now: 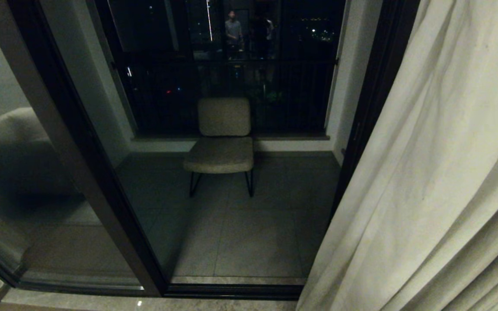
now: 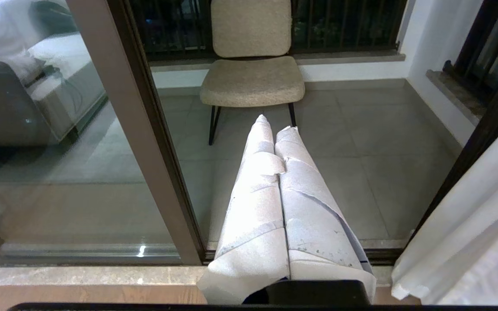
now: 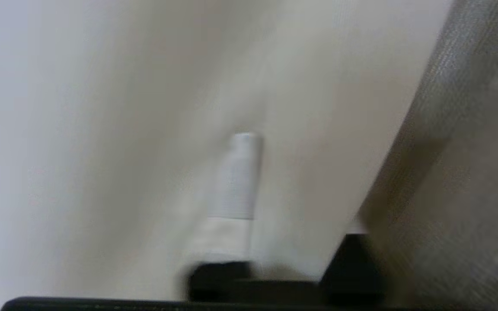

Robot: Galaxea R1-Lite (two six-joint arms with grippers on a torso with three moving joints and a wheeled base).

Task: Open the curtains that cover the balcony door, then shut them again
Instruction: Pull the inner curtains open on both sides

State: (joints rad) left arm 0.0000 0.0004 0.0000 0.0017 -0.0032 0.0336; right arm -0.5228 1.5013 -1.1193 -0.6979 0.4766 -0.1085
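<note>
Curtain (image 1: 426,172) gathered at the right of the head view, hanging in soft cream pleats, covering only the right edge of the door (image 1: 80,142). Most of the glass bare, dark frame post slanting down the left half, bottom track along the floor. Seen through the panes: a tiled balcony floor, a beige chair (image 1: 223,142) on thin black legs standing against the railing, night lights beyond. High in the far glass, a faint figure of a person (image 1: 233,32).

Left gripper (image 2: 275,125) low in front of the door, aimed towards the chair, its white-wrapped fingers (image 2: 257,194) pressed together along their whole length, nothing between them. Touching neither curtain nor glass; curtain hem just off to its side.

Right gripper (image 3: 292,181) out of the head view, buried close against the curtain, cloth filling its own camera from edge to edge. One white-wrapped finger (image 3: 236,181) lying on the fabric; the other hidden behind a darker fold. The jaws stand slightly apart; cannot tell whether any cloth is caught between them. View smeared.
</note>
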